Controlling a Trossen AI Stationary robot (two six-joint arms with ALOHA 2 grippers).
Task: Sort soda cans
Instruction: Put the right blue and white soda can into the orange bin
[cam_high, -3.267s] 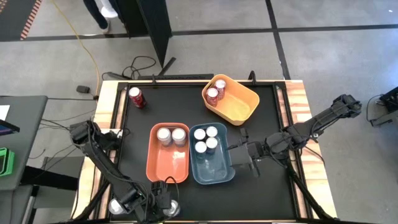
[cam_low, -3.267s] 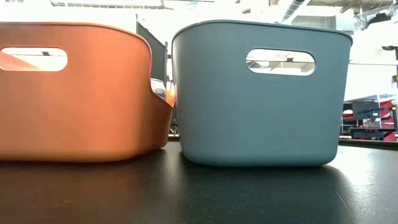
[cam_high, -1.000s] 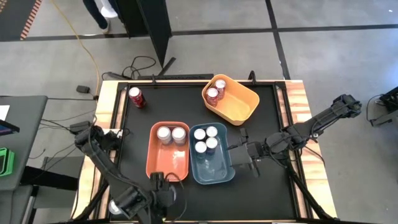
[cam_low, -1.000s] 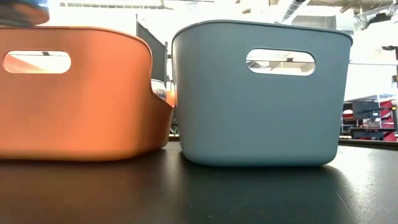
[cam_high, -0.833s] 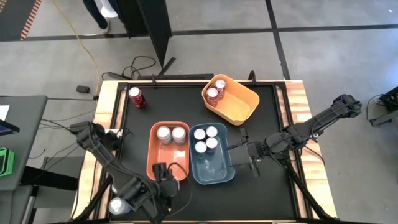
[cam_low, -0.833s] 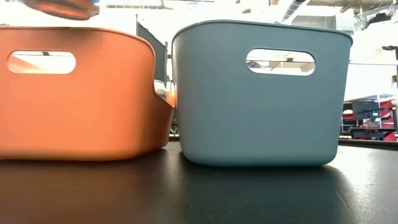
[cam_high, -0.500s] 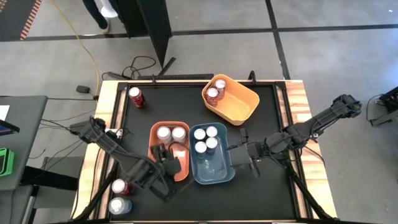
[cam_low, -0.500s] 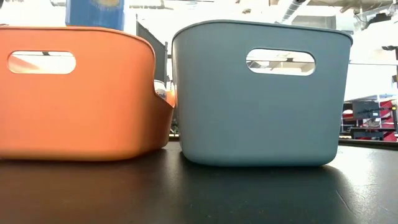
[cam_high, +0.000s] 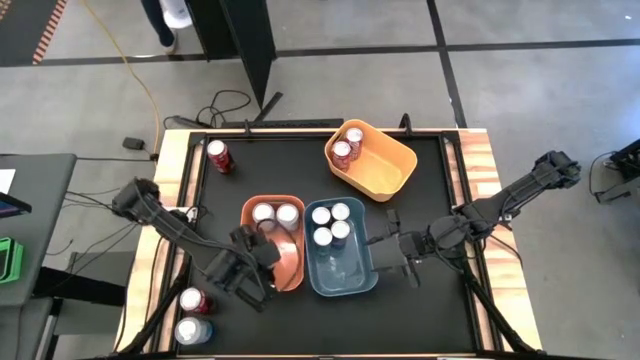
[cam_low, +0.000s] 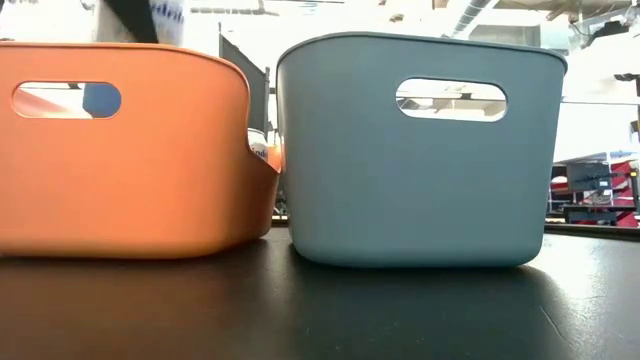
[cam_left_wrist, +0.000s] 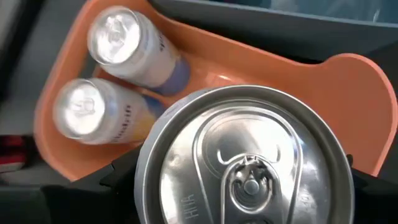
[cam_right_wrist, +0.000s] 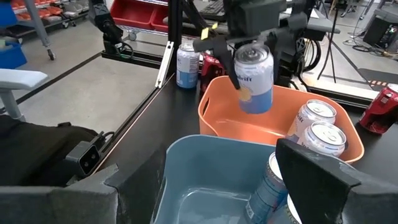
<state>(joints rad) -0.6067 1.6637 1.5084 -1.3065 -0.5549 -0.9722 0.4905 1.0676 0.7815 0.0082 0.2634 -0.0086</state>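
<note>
Left gripper (cam_right_wrist: 252, 38) grasps a silver-white and blue soda can (cam_right_wrist: 254, 79) upright above the orange plastic bin (cam_high: 290, 268) near the desk's middle (matching cans inside); right gripper (cam_high: 408, 252) waits unclenched, empty.

Overhead, table-level and both wrist cameras all see the orange bin (cam_high: 290, 268).

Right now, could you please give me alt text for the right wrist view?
The left hand holds a white-and-blue soda can above the orange bin, which already contains two similar cans. A blue bin sits in the foreground.
</note>
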